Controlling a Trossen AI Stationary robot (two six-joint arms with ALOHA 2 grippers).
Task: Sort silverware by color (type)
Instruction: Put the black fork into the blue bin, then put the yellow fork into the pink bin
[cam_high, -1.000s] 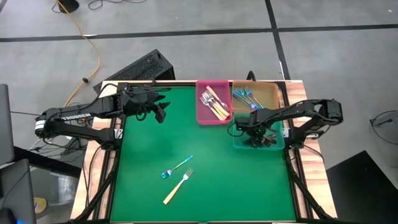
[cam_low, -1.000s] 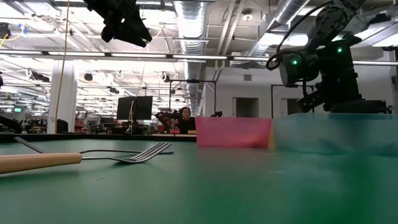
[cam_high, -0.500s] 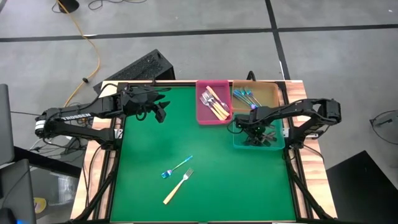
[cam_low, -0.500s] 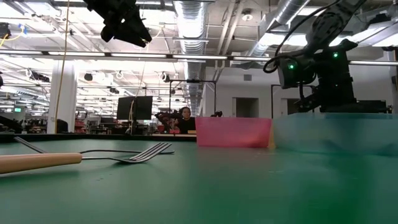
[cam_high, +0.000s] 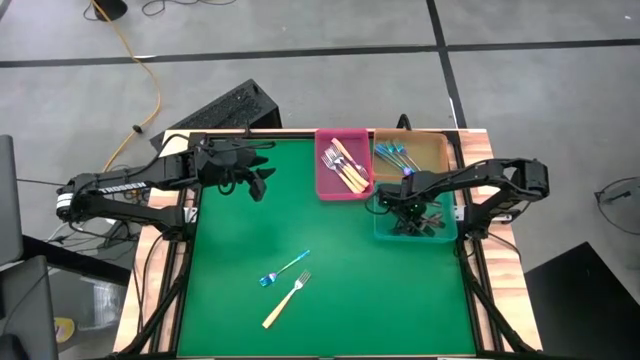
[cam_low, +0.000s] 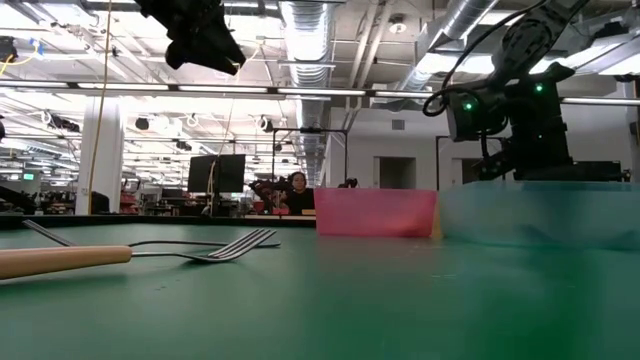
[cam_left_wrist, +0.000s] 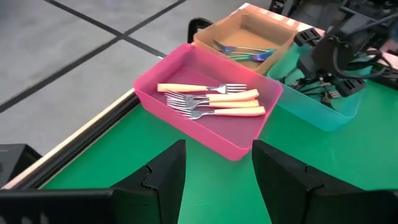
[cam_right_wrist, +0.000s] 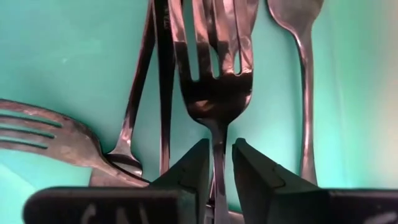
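Right gripper (cam_high: 408, 207) down inside the teal bin (cam_high: 384, 230), fingers (cam_right_wrist: 186, 171) slightly parted around the neck of a black fork (cam_right_wrist: 214, 87), not clearly pinching it; more black forks (cam_right_wrist: 56, 140) lying alongside on the bin floor. Left gripper (cam_high: 262, 180) hovering over the far left part of the green mat (cam_high: 330, 290), fingers (cam_left_wrist: 165, 177) spread, empty. Tan-handled forks (cam_high: 345, 165) piled in the pink bin (cam_high: 340, 193); iridescent blue forks (cam_high: 397, 155) in the orange bin (cam_high: 425, 140) beside it. On the mat, well apart from the bins, one blue fork (cam_high: 284, 268) and one tan-handled fork (cam_high: 287, 299), close together.
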